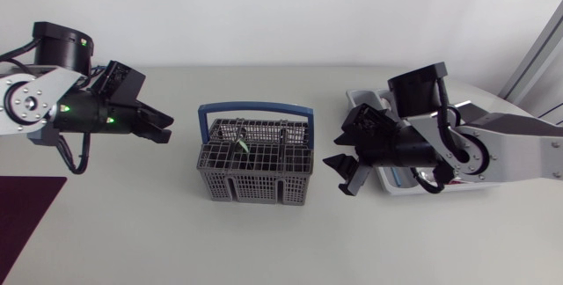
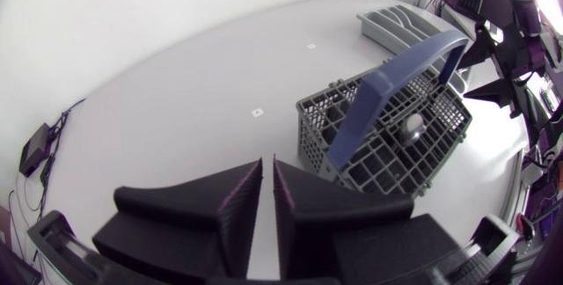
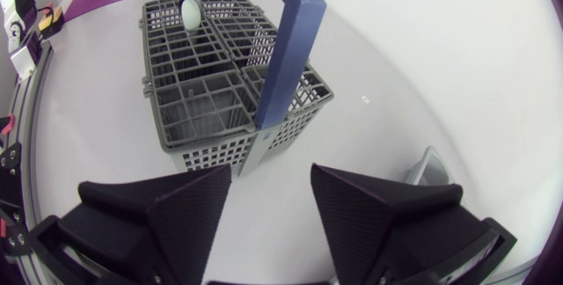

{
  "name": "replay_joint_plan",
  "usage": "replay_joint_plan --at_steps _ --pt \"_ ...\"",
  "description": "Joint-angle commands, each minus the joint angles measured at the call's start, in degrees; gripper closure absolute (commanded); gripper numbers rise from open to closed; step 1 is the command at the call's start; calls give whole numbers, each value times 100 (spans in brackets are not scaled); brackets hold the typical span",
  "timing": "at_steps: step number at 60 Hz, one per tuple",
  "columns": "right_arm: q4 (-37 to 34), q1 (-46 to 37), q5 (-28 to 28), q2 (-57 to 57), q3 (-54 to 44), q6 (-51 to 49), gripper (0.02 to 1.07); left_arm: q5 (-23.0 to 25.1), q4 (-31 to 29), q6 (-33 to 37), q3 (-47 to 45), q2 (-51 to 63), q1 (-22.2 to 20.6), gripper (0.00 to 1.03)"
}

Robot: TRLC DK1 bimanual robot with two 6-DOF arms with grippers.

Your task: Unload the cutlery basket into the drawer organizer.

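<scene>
1. Left gripper [image 2: 267, 199] sits left of the basket [image 1: 255, 172], narrowed to a slit, empty.
2. Right gripper [image 1: 345, 172], right of it, is wide open, empty.
3. Spoon [image 3: 191, 12] stands in the basket; organizer [image 2: 400, 23] lies far right.

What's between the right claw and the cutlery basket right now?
Nothing: only bare table separates the right claw from the cutlery basket. The right wrist view shows it best, and the head view confirms it.
</scene>
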Motion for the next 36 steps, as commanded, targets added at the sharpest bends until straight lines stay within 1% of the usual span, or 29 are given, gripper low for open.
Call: replay_joint_plan --at_steps 1,3,4,6,8,10,11,15,18,25,36 --pt "-72 25 51 -168 -179 186 6 40 -228 -190 -187 -331 -226 40" --pt "-80 16 69 -230 -196 239 6 5 -377 -251 -170 -427 -314 32" --pt "-89 16 69 -274 -214 274 6 5 -404 -278 -170 -454 -331 30" --pt "-115 16 69 -335 -249 300 6 -74 -527 -366 -187 -594 -507 24" --pt "-168 16 69 -397 -275 336 6 -250 -623 -454 -205 -717 -709 20" --pt "-203 7 69 -450 -302 362 6 -399 -685 -533 -223 -814 -894 18" --pt "-212 -2 69 -485 -319 371 6 -426 -694 -542 -231 -840 -920 18" --pt "-221 -11 69 -582 -399 406 6 -716 -764 -735 -275 -1007 -1307 17" --pt "-256 -19 69 -696 -442 432 6 -1059 -817 -937 -302 -1069 -1738 17" --pt "-388 -2 121 -854 -469 564 6 -1551 -817 -1236 -310 -1051 -2309 17" --pt "-520 218 578 -1083 -504 757 7 -2131 -799 -1535 -240 -849 -2792 17"
